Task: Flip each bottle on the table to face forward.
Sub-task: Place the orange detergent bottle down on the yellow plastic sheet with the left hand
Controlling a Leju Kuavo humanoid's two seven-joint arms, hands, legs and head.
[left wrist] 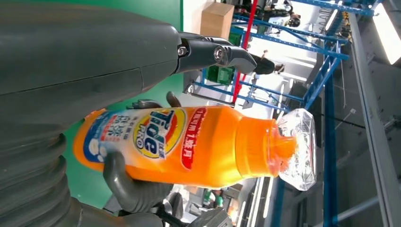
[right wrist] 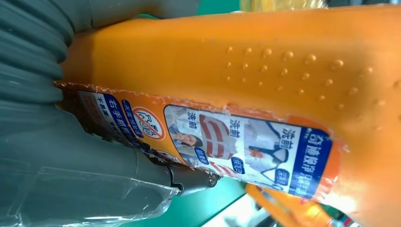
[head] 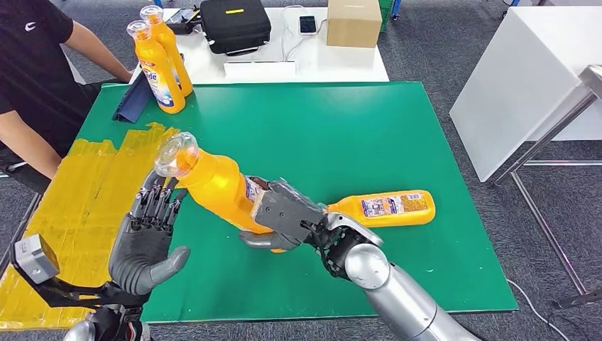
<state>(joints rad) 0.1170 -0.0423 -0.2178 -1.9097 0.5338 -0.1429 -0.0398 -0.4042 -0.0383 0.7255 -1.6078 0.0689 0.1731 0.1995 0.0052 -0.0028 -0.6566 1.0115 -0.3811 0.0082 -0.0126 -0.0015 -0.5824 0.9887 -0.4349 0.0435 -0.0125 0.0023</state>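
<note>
Left hand nearest, grey, palm up, dark fingers apart, empty, under the neck of the lifted bottle. Right hand grips that bottle's lower body; smooth orange plastic, dimpled patch, glossy label, clear faceted cap, long axis tilted, cap toward the robot's left and up. Second bottle lies flat on the green table, cap toward the right hand. Two bottles stand upright at the far left corner.

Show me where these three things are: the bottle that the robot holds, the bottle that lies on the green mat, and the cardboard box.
held bottle (head: 216,186), head view, on its orange body.
lying bottle (head: 389,207), head view, on its label.
cardboard box (head: 353,23), head view, on its front face.
</note>
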